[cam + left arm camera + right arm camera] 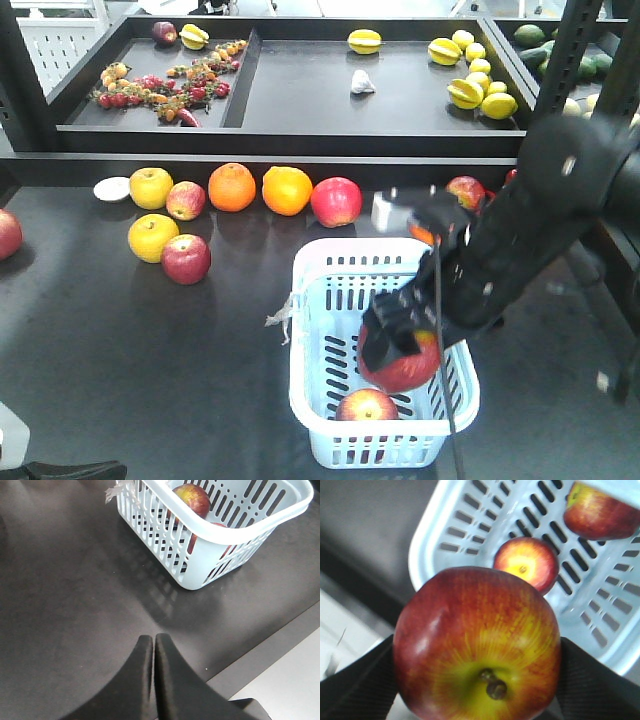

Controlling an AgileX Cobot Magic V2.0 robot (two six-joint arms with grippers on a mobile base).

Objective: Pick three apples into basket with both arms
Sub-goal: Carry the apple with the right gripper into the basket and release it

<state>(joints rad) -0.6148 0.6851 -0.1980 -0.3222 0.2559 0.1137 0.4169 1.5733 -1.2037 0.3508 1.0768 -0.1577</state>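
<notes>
Right gripper (477,680) clamps apple (477,645) above basket (320,300); left gripper (153,645) closed, empty, low over table (65,605).

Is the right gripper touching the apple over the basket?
Touching. In the right wrist view both black fingers press the sides of the apple, with no gap.

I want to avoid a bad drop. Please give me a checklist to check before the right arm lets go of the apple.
1. Held apple gripped by right tool: ok.
2. Apple over the basket: ok.
3. Room among the apples already inside: ok, floor shows beside them.
4. Drop height low: cannot tell.
5. Left tool shut, away from basket: ok.
</notes>
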